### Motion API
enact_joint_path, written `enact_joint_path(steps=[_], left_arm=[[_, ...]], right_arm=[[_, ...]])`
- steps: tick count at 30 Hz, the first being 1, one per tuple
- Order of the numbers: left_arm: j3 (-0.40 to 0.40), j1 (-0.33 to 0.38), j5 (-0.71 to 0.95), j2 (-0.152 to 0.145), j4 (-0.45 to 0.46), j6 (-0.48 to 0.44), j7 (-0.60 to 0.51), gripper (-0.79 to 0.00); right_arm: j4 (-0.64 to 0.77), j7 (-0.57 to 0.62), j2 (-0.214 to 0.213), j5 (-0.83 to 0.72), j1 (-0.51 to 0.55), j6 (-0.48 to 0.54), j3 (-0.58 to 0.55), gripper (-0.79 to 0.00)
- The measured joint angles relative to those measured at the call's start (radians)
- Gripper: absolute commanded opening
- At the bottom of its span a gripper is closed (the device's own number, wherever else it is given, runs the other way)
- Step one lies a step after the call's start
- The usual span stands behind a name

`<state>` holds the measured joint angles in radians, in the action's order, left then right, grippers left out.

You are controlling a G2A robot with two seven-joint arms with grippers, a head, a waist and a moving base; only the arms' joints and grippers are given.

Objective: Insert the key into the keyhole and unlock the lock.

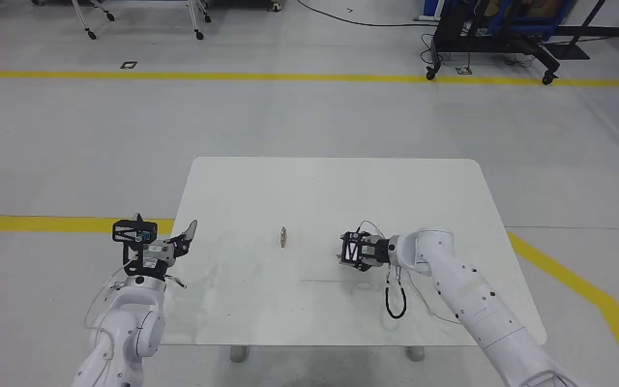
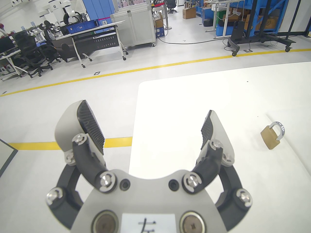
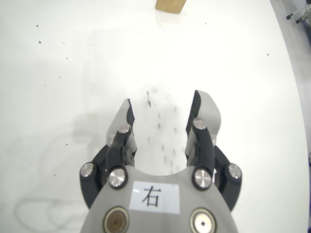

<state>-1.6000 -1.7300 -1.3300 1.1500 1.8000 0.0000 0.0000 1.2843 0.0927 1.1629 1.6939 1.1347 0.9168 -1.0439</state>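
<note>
The padlock [image 1: 282, 236] is sitting out near the middle of the white table [image 1: 387, 189], brass body with its shackle closed, so nothing is unlocked yet. By my reading this is the very first step, the pickup of the key. On the robot's right of the padlock, the right gripper [image 3: 162, 103] is hanging low over the tabletop with its jaws spread wide and nothing gripped between them yet. Between its fingertips [image 3: 197, 98], a thin sliver of grey metal is lying there, and I am taking that for the key [image 3: 148, 99], though it is too small to be sure. It is lying closer to one finger than the other, so the next move is calling for a small sideways correction before a close, and a flat thing on a smooth top is looking awkward to pinch. On the padlock's other side, well apart from it, the left gripper [image 2: 147, 109] is waiting at the table's edge, jaws open and empty. I would expect it to be needed to steady the padlock body. Room is looking generous, with bare tabletop all round the padlock and every table edge well away from it.
</note>
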Motion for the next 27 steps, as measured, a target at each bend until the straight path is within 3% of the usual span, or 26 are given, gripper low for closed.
enact_joint_path(steps=[4,17,27], left_arm=[[0.000,0.000,0.000,0.000,0.000,0.000,0.000,0.000],[0.000,0.000,0.000,0.000,0.000,0.000,0.000,0.000],[0.000,0.000,0.000,0.000,0.000,0.000,0.000,0.000]], right_arm=[[-0.023,-0.020,0.002,0.012,-0.015,0.009,0.026,-0.785],[-0.025,-0.052,-0.002,0.053,-0.033,0.023,0.066,-0.785],[0.152,-0.187,-0.063,0.026,0.090,0.063,-0.104,-0.785]])
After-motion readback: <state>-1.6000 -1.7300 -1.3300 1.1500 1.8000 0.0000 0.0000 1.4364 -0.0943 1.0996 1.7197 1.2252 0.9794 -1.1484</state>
